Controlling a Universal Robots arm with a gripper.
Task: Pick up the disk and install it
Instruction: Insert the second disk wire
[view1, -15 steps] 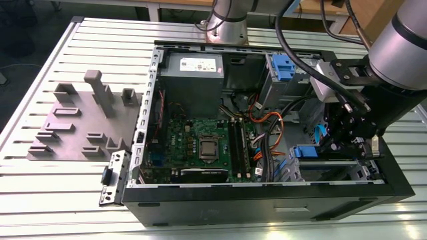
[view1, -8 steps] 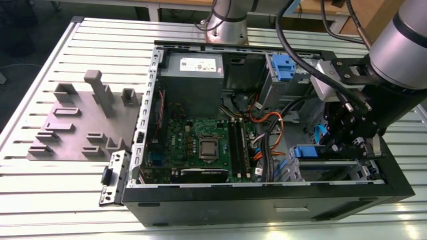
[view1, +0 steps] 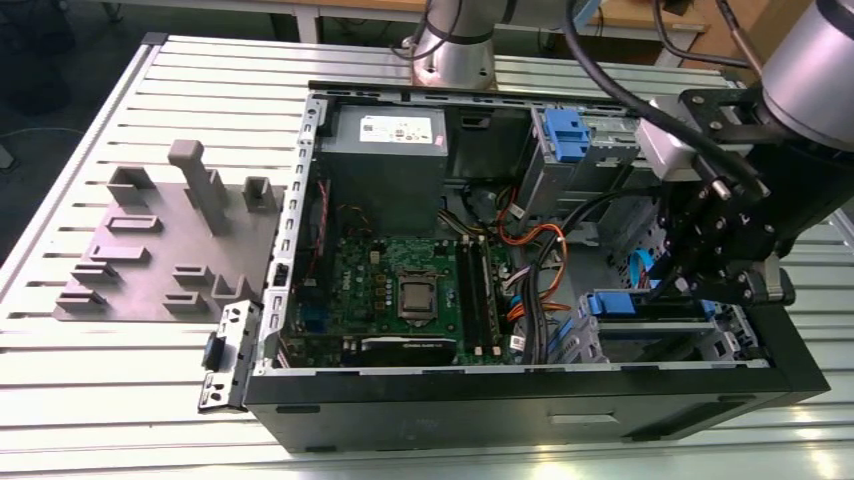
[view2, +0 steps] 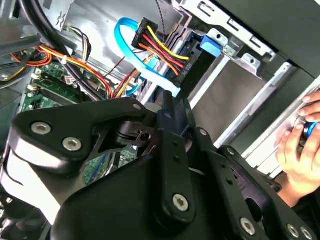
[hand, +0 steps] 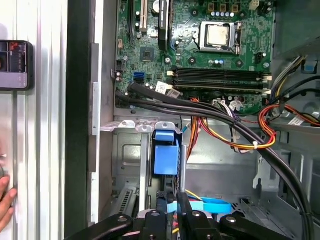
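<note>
The disk (view1: 622, 304) sits edge-up in the drive bay of the open computer case (view1: 534, 395), at the exterior view's lower right, with its blue plastic end showing. My gripper (view1: 697, 288) hangs right over it, fingers close together and holding nothing. In the first wrist view the disk's blue end (hand: 166, 154) lies in the metal slot just beyond my gripper (hand: 173, 204). In the second wrist view the disk (view2: 196, 56) carries a red-yellow-black power plug and a light blue data cable, just past my gripper (view2: 169, 102).
Orange and black cable bundles (view1: 534, 250) cross beside the bay, next to the motherboard (view1: 400, 290). A second blue-railed drive (view1: 566, 130) sits in the upper bay. A grey fixture plate (view1: 147, 250) lies at the exterior view's left. A person's hand (view2: 299, 150) rests by the case.
</note>
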